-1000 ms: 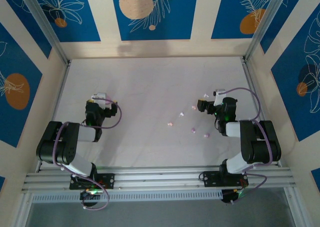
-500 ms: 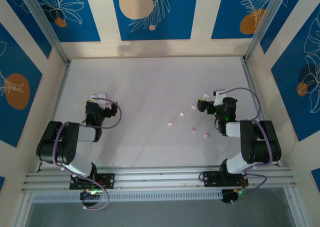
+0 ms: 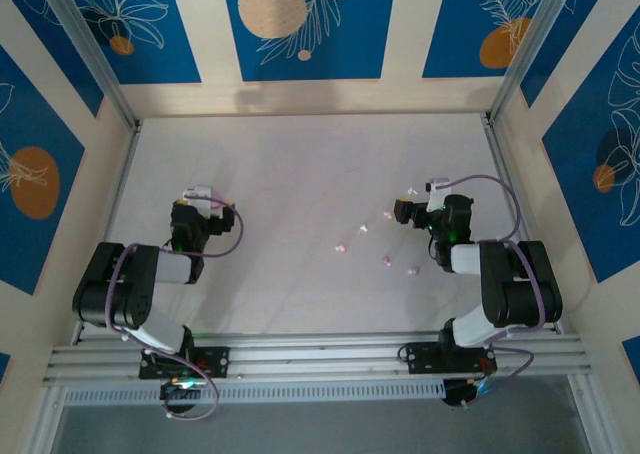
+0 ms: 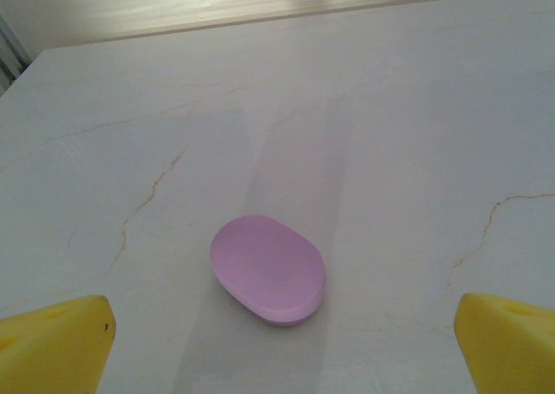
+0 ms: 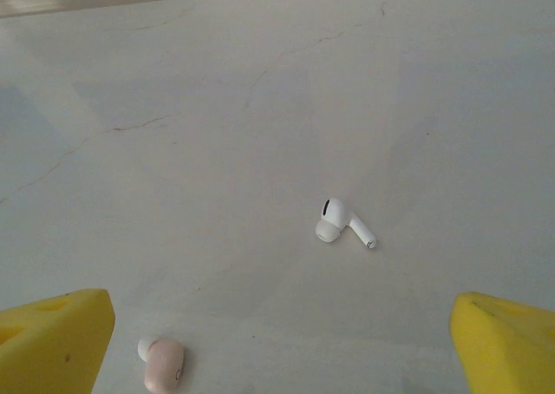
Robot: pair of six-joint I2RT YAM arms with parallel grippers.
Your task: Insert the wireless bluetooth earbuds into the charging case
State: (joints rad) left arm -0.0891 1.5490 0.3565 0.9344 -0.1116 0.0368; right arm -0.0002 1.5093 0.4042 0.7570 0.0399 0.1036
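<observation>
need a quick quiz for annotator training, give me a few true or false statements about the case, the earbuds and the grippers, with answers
1. The lilac case lies on the table with its lid shut. True.
2. The left gripper is clamped on the lilac case. False: its fingers stand wide apart and the case lies untouched ahead of them.
3. A white stemmed earbud lies loose on the table ahead of the open right gripper. True.
4. The pale pink earbud sits inside a case. False: it lies bare on the table, close to one finger.
</observation>
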